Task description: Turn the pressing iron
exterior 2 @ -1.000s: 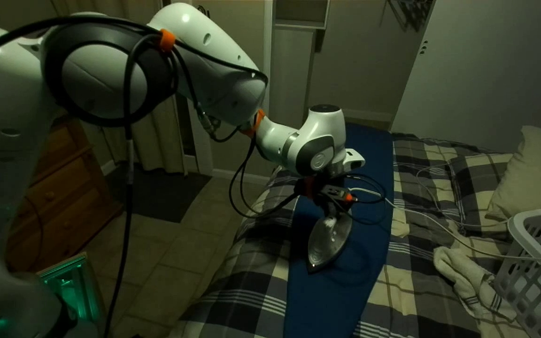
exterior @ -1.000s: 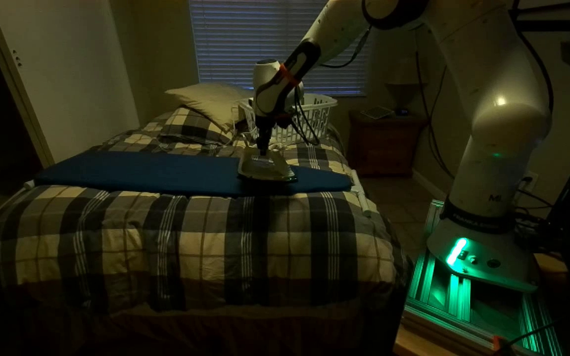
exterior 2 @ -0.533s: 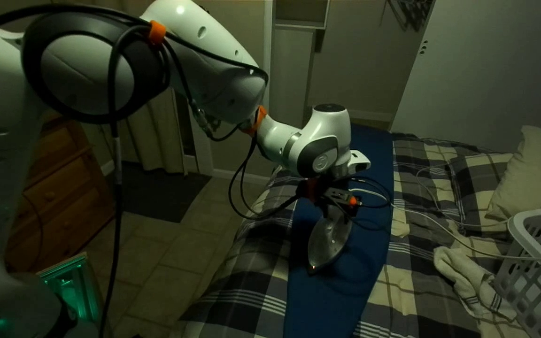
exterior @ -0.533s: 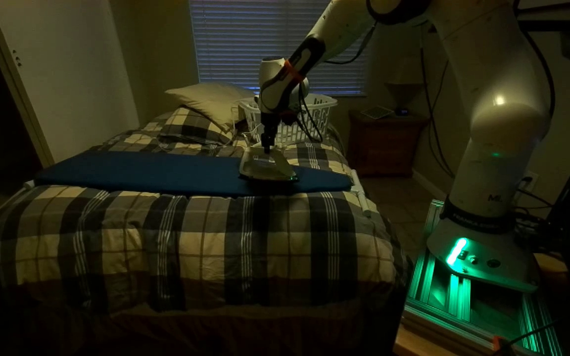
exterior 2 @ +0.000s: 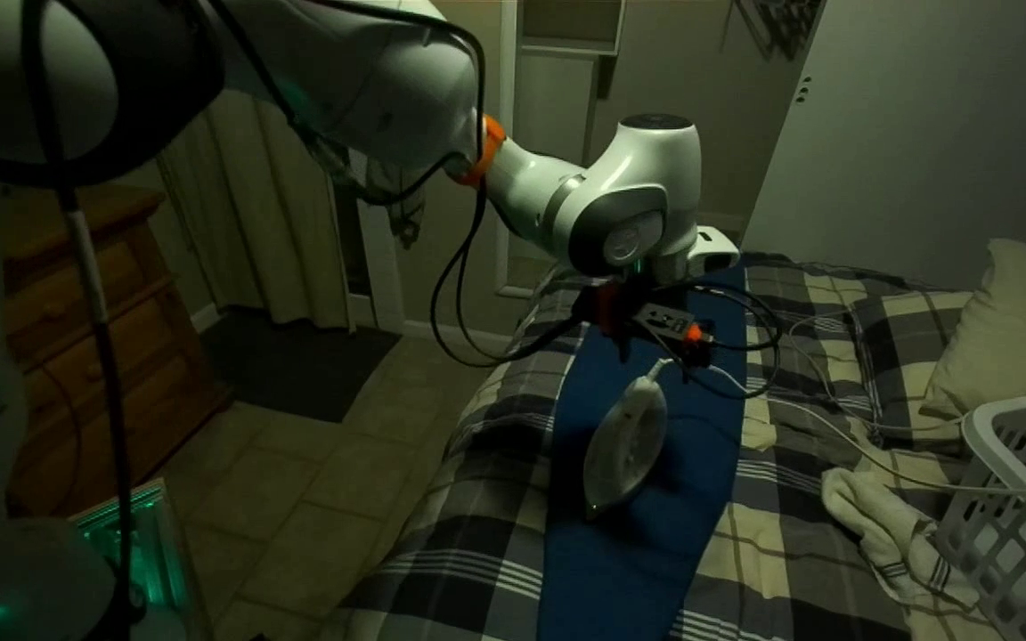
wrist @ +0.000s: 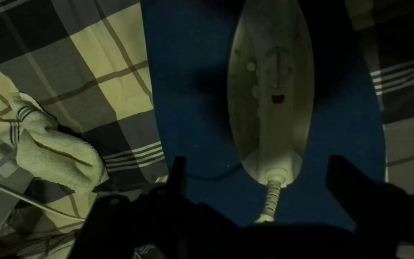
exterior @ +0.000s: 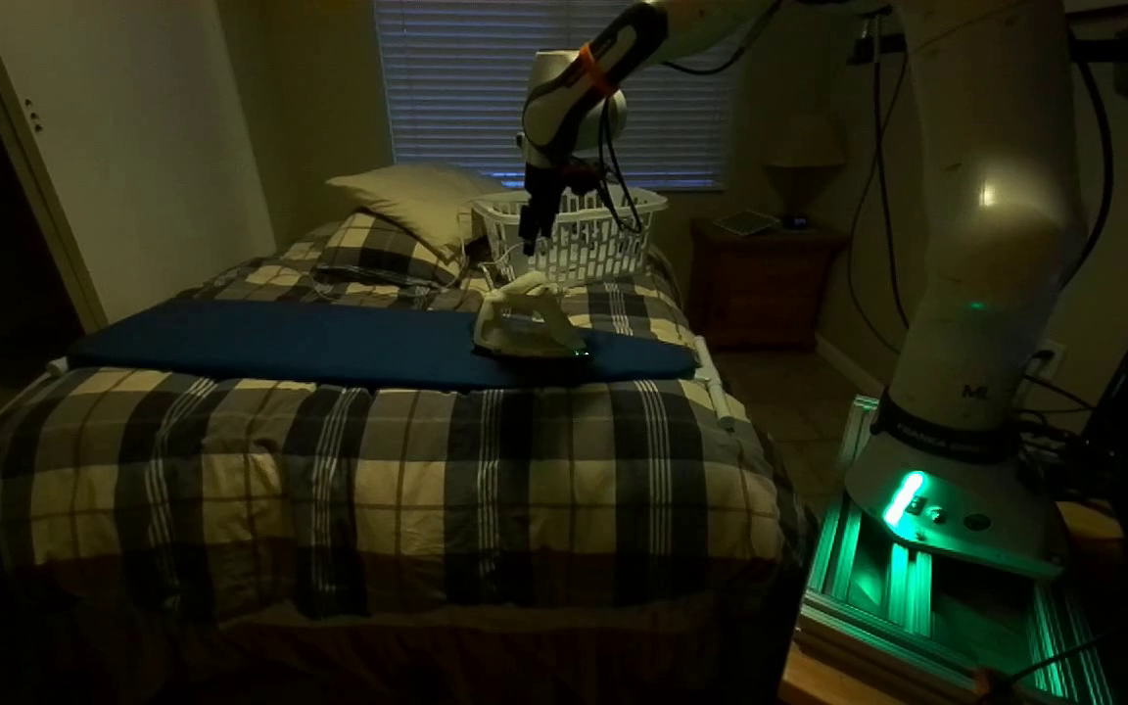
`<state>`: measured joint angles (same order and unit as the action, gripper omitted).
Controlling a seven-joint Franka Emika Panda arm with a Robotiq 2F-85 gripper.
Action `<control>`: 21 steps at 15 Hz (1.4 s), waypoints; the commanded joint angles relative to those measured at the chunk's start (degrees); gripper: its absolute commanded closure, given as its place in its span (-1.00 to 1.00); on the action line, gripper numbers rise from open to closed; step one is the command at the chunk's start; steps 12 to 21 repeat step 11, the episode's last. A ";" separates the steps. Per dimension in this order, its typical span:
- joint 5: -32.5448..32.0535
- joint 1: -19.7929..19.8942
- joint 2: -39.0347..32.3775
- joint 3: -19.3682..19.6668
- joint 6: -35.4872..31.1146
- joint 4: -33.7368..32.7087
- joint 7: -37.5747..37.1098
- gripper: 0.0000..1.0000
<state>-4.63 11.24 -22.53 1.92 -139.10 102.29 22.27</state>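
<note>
The pressing iron, pale cream-white, rests flat on the blue ironing board. In an exterior view its pointed end faces the near end of the board, and its cord end lies below the arm, the iron casting a dark shadow. My gripper hangs above the iron, apart from its handle. Seen from the wrist, the jaws stand wide apart with nothing held; the gripper frames the rear of the iron, where the ribbed cord sleeve comes out.
A white lattice basket stands on the plaid bed behind the board. Beside it lies a pale cloth. The white cord runs across the bed towards the basket. A pillow leans at the bed's head.
The jaws, earlier down at the iron's handle, have opened and come away. The arm has risen well above the iron, which stays in about the same spot on the board.
</note>
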 commanded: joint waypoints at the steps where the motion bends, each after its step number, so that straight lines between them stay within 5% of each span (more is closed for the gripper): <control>1: 4.69 0.90 4.52 -1.42 5.43 0.65 3.29 -1.00; 7: 6.99 0.15 6.23 -0.95 9.94 0.10 3.60 -1.00; 21: 5.37 -0.56 5.44 -0.21 9.04 -0.33 2.15 -1.00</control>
